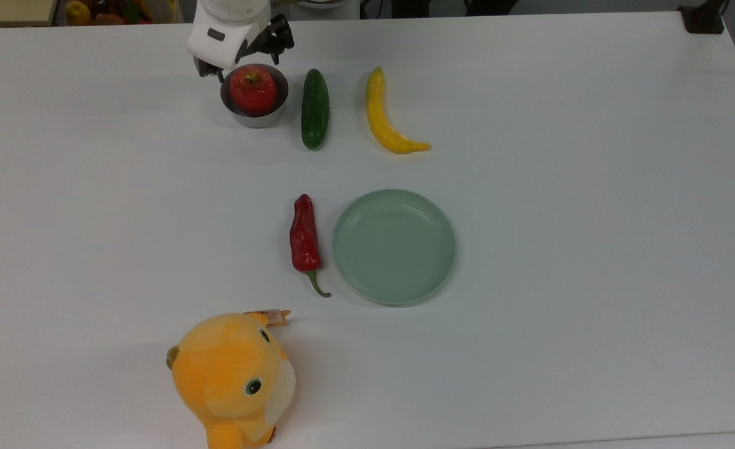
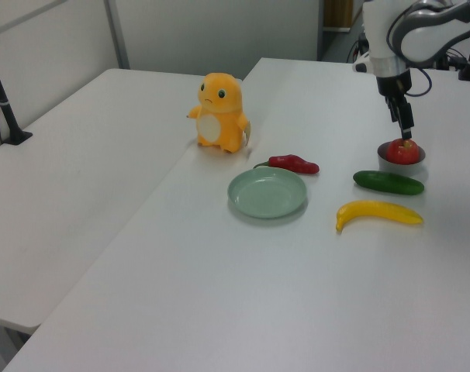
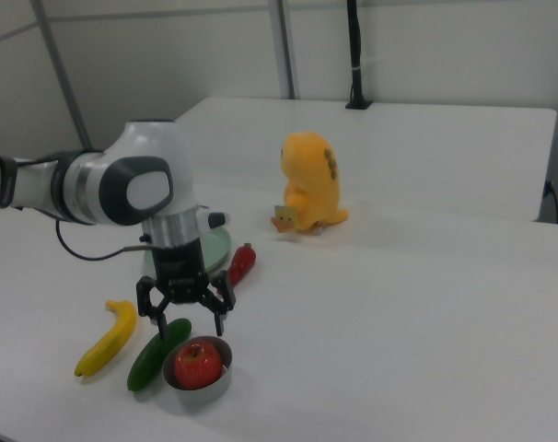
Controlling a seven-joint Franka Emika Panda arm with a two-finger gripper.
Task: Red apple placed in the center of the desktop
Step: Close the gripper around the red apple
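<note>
My arm [image 3: 122,189] is glossy white with rounded joints and dark grey caps; a black cable [image 3: 95,253] loops below it; my gripper [image 3: 186,318] is black.
</note>
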